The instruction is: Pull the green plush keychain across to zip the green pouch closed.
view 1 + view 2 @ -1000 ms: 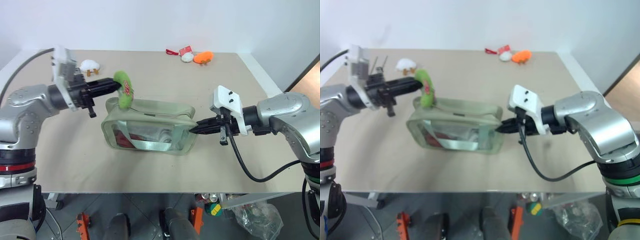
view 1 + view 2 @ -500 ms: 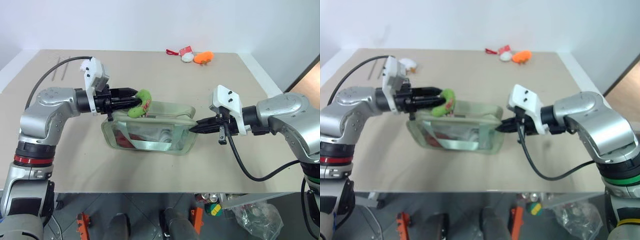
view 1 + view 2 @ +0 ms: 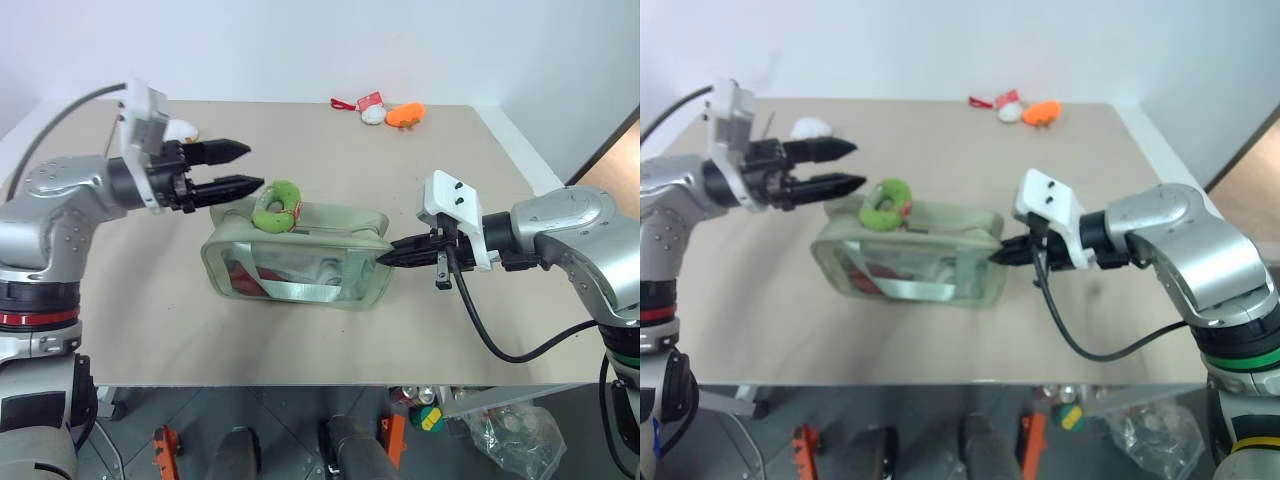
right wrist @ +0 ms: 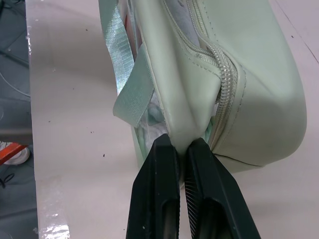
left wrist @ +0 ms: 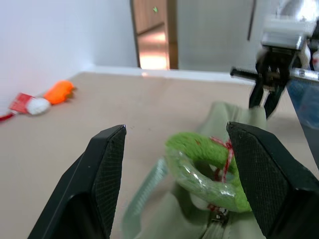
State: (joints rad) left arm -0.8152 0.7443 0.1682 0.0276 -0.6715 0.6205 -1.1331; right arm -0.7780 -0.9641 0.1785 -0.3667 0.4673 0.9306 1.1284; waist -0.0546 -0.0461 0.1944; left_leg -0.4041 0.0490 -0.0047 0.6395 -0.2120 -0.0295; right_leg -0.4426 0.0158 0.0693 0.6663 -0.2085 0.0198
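The green pouch (image 3: pixel 300 262) lies on the table with its clear window facing me. The green plush keychain (image 3: pixel 277 205) rests on top of the pouch's left end, touched by nothing. Just left of it and slightly higher, my left gripper (image 3: pixel 250 166) hovers open and empty. The left wrist view shows the keychain (image 5: pixel 207 169) lying beyond the spread fingers (image 5: pixel 104 184). My right gripper (image 3: pixel 386 257) is shut on a fold of fabric at the pouch's right end (image 4: pixel 249 99). There the zipper (image 4: pixel 227 74) runs with its teeth apart.
An orange plush (image 3: pixel 407 114), a small white plush (image 3: pixel 374 115) and a red tag (image 3: pixel 348 103) lie at the table's far edge. A white plush with orange feet (image 3: pixel 181 128) sits at the far left behind my left arm. The table's front edge (image 3: pixel 330 385) is near.
My left gripper has opened and let go of the keychain, then drawn back left and upward. The keychain has dropped onto the pouch's left end. The right gripper has kept still.
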